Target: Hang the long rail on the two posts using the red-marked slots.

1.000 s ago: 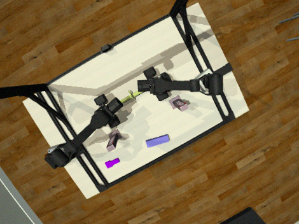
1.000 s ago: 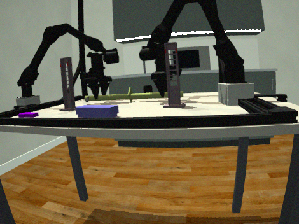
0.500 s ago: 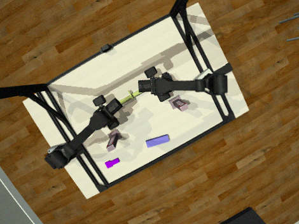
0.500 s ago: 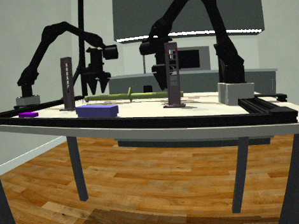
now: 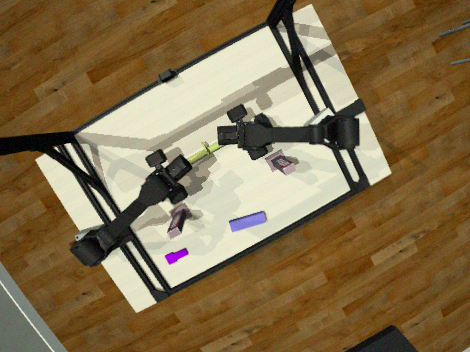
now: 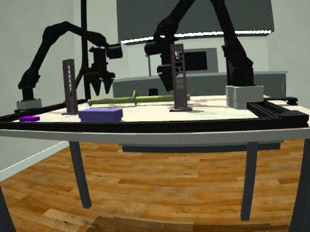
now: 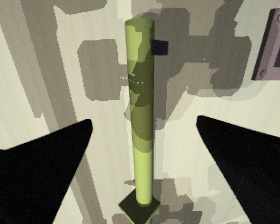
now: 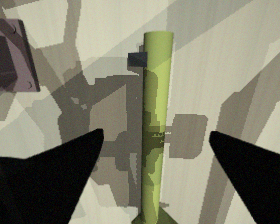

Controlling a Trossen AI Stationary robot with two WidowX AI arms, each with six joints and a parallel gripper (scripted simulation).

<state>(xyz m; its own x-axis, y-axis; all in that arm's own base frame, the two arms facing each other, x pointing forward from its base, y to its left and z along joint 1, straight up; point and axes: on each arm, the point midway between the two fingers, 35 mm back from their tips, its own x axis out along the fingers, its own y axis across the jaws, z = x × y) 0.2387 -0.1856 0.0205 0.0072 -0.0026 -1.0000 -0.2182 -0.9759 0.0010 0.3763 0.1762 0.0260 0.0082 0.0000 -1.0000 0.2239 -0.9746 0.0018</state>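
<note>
The long yellow-green rail point(image 5: 200, 154) point(image 6: 152, 99) point(image 7: 141, 120) point(image 8: 157, 90) lies on the table behind the posts. A small dark hook shows near its end in the left wrist view point(image 7: 159, 47) and in the right wrist view point(image 8: 138, 59). My left gripper point(image 7: 144, 122), on the right in the top and exterior views, is open above the rail, its fingers on either side of it. My right gripper point(image 8: 156, 134) point(image 6: 102, 91) is open above the rail's other half. Two mauve posts stand upright, one on the left point(image 5: 176, 222) point(image 6: 70, 97) and one on the right point(image 5: 283, 163) point(image 6: 182, 96), with red marks near their tops.
A blue-violet block point(image 5: 248, 221) point(image 6: 101, 115) lies in front, between the posts. A small purple piece point(image 5: 176, 256) point(image 6: 29, 118) lies near the left front corner. Black frame bars point(image 5: 260, 252) run along the edges of the table point(image 5: 220, 91).
</note>
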